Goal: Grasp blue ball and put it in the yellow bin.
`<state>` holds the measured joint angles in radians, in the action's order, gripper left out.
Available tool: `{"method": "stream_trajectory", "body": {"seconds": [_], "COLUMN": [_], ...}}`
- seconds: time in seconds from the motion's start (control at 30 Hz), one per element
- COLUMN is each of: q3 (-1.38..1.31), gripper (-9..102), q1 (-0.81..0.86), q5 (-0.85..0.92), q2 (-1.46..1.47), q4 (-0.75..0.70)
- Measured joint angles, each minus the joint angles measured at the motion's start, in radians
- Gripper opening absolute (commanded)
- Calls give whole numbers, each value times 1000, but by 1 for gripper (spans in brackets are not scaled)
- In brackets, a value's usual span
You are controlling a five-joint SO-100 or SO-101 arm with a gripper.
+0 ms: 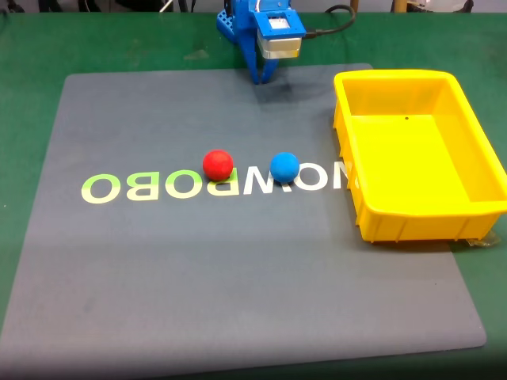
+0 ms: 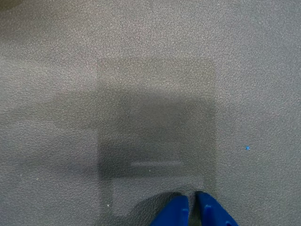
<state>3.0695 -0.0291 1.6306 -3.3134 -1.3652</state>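
Two balls lie side by side near the middle of the grey mat in the fixed view: the blue ball to the right and the red ball to the left, a small gap between them, both on the pale lettering printed across the mat. The yellow bin stands at the mat's right edge, near the blue ball but not touching it. The blue arm is folded low at the far edge of the mat, well apart from both balls, its gripper pointing down at the mat. In the wrist view the gripper hangs over bare mat, its two blue tips nearly together with only a thin slit between them, holding nothing
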Motion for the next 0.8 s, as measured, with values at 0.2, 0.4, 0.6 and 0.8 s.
{"method": "stream_trajectory", "body": {"seconds": [0.2,0.4,0.6,0.8], "q3": [0,0,-9,-97], "gripper": [0,2,33,34], "q1": [-2,-2,28,64], "q5": [-17,-18,-48,-8], "q2": [0,-2,0,0], "q4": [-2,-2,8,110]}}
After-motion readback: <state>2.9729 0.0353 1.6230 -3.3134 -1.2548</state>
